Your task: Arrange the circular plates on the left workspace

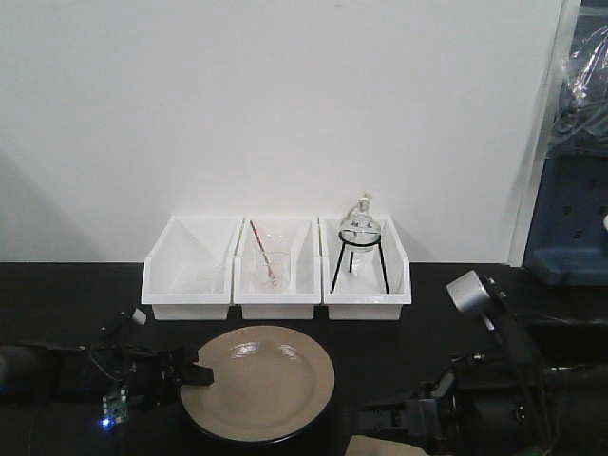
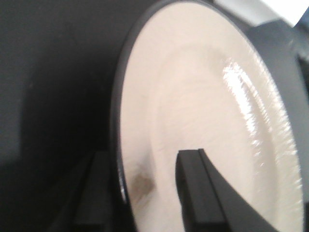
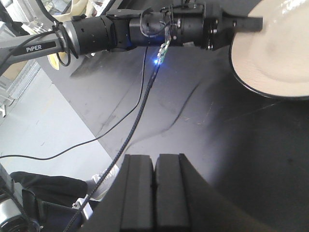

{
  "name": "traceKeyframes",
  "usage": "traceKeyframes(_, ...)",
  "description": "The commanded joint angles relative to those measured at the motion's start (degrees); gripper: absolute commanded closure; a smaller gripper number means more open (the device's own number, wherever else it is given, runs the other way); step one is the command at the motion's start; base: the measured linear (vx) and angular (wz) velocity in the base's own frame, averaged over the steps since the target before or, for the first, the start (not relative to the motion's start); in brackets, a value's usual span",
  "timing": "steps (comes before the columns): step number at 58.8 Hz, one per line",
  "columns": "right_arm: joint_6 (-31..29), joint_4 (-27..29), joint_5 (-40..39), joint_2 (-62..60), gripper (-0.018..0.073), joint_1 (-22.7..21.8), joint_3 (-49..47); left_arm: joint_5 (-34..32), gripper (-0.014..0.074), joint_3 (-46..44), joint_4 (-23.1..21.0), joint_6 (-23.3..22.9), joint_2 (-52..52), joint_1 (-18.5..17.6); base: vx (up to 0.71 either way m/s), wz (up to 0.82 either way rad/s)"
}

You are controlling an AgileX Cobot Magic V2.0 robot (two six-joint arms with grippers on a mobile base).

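Glazed ceramic, beige with a black rim: circular plate [image 1: 275, 385], lying on the black worktop [image 1: 57, 294] before the white bins [image 1: 275, 271]. Likely stiff, slick and breakable; best held at the rim. Left end effector [image 1: 201, 372] straddles its left rim. Right end effector [image 3: 154, 186] closed, empty.

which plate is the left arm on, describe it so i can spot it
Look at the black countertop below the three white bins. Just in front of the middle bin lies a round beige plate with a thin black rim. Unlike the second plate, a sliver at the bottom edge, it shows whole, with the left hand straddling its left rim.
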Motion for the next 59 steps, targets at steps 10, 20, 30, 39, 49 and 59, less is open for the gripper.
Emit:
traceKeyframes(10,-0.85,3.06,1.01,-1.36,0.0529,-0.24,-2.04,2.60,0.0156,-2.02,-1.92,0.00,-5.42,1.31,0.00,0.00)
traceKeyframes(20,-0.85,3.06,1.07,-1.36,0.0529,-0.24,-2.04,5.61,0.0156,-2.02,1.56,0.00,-8.42,3.81,0.00,0.00)
traceKeyframes(30,-0.85,3.13,0.89,-1.36,0.0529,-0.24,-2.04,10.85,0.0164,-2.02,7.85,-3.71,-12.31,7.83,0.00,0.00)
traceKeyframes(39,-0.85,3.13,-0.97,-1.36,0.0529,-0.24,-2.04,15.74,0.0242,-2.02,12.41,-9.96,-16.52,11.88,0.00,0.00)
traceKeyframes(49,3.46,3.13,-4.99,-1.36,0.0532,-1.88,-2.04,21.02,0.0531,-1.26,18.20,-13.51,-22.85,14.44,0.00,0.00)
traceKeyframes(59,6.66,3.07,1.69,-1.36,0.0570,-15.47,-2.04,20.60,0.0602,4.06,22.64,-12.82,-31.40,14.70,0.00,0.01)
